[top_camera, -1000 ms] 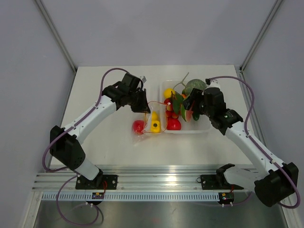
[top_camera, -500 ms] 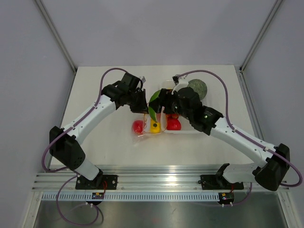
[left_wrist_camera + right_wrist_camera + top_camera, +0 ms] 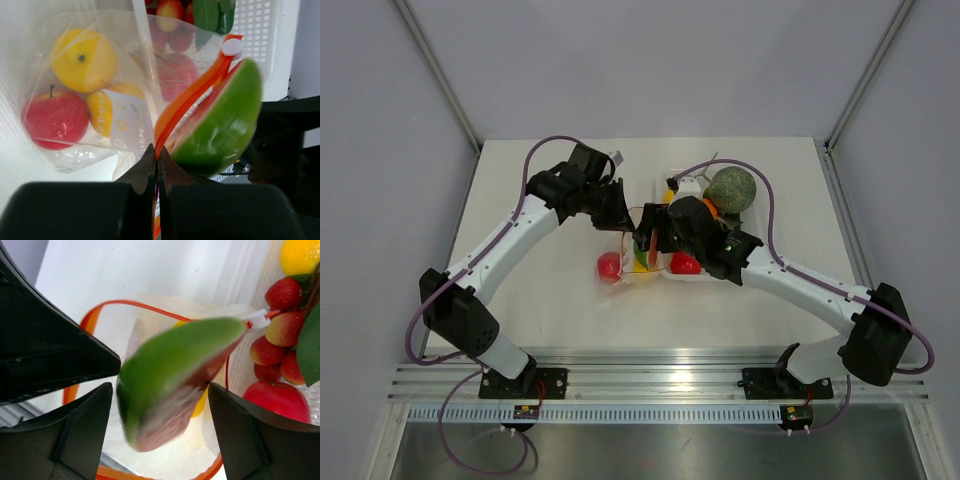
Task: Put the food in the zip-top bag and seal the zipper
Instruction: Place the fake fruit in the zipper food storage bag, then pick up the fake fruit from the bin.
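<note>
Loading step: your left fingers (image 3: pixel 142 172) pinch the zipper (image 3: pixel 190 100), holding the zip-top bag (image 3: pixel 120 30) open on the table (image 3: pixel 550 300), while your right fingers (image 3: pixel 80 440) stand spread around a blurred green slice (image 3: pixel 170 370) at the mouth; next, see it inside, then fetch more.

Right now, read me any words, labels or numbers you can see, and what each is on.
"CONTE", cut off: white label on the yellow toy inside the clear plastic zip-top bag.
Remaining print on that label: too blurred.
Nothing else bears text.
</note>
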